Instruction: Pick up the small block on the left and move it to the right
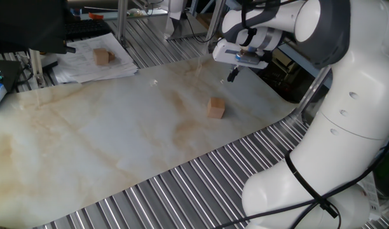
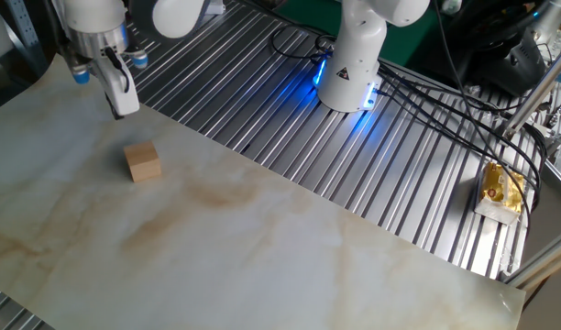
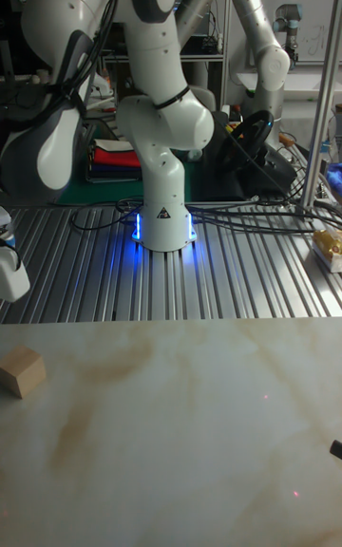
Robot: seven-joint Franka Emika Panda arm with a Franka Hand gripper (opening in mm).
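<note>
The small block (image 1: 215, 107) is a light-tan wooden cube resting on the marbled sheet; it also shows in the other fixed view (image 2: 143, 162) and at the left edge of the tall view (image 3: 21, 371). My gripper (image 1: 232, 76) hangs above the sheet, apart from the block and behind it towards the sheet's far edge. In the other fixed view the gripper (image 2: 124, 99) sits above and just left of the block. Its fingers read as one closed tip with nothing in them. The tall view catches only a white part of the gripper (image 3: 9, 276) at the left border.
A darker brown cube (image 1: 103, 56) lies on a stack of papers (image 1: 93, 66) at the back left. The marbled sheet (image 1: 118, 133) lies on a ribbed metal table (image 2: 400, 156). The robot base (image 2: 349, 73) and cables stand behind. A yellow packet (image 2: 500, 190) lies at the right.
</note>
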